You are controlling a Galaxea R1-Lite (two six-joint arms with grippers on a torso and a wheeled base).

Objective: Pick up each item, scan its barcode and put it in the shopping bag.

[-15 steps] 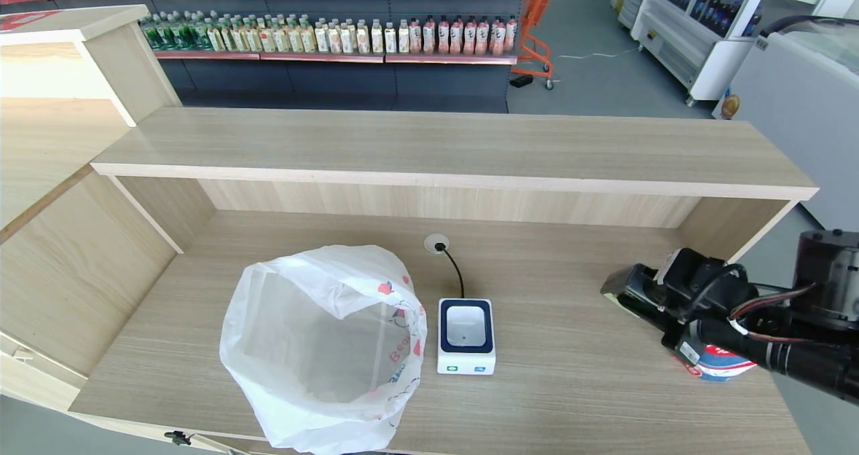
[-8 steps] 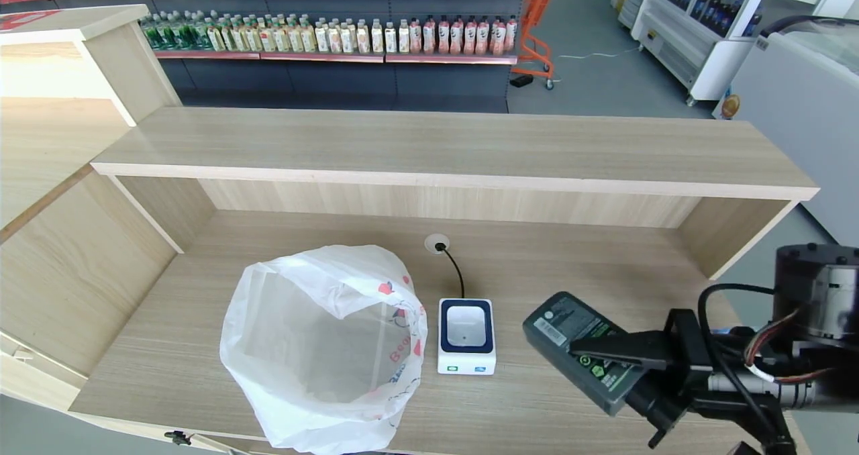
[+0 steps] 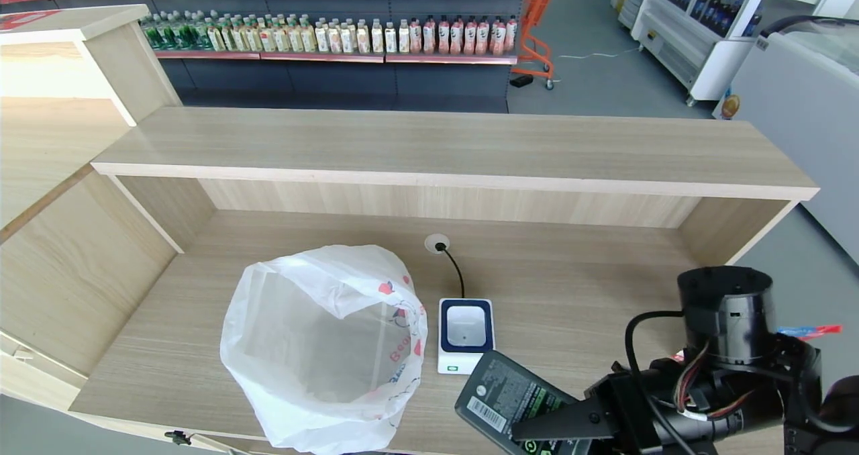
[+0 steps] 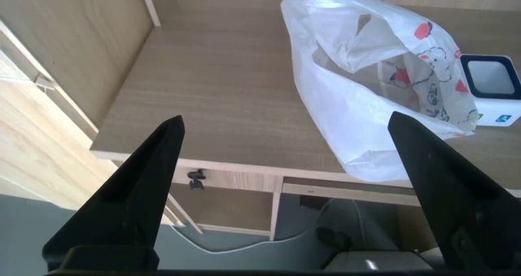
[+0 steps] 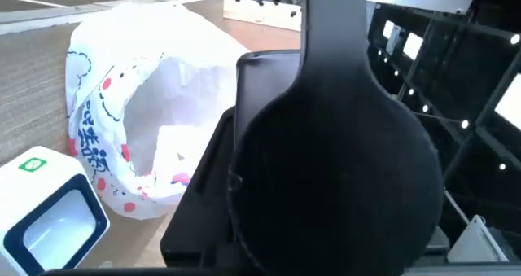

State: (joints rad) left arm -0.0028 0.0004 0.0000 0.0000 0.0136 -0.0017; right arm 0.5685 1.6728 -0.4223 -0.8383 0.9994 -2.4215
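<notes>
The pack hangs just beside the scanner, clamped in our right gripper with its barcode label facing up. We judge that the label must be turned down over the scanner's window and held level before we go to the bag. Our left gripper hangs wide open near the counter's front edge.

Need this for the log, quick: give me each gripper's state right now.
Left gripper: open, holding nothing.
Right gripper: shut on the dark packet with a barcode label.
</notes>
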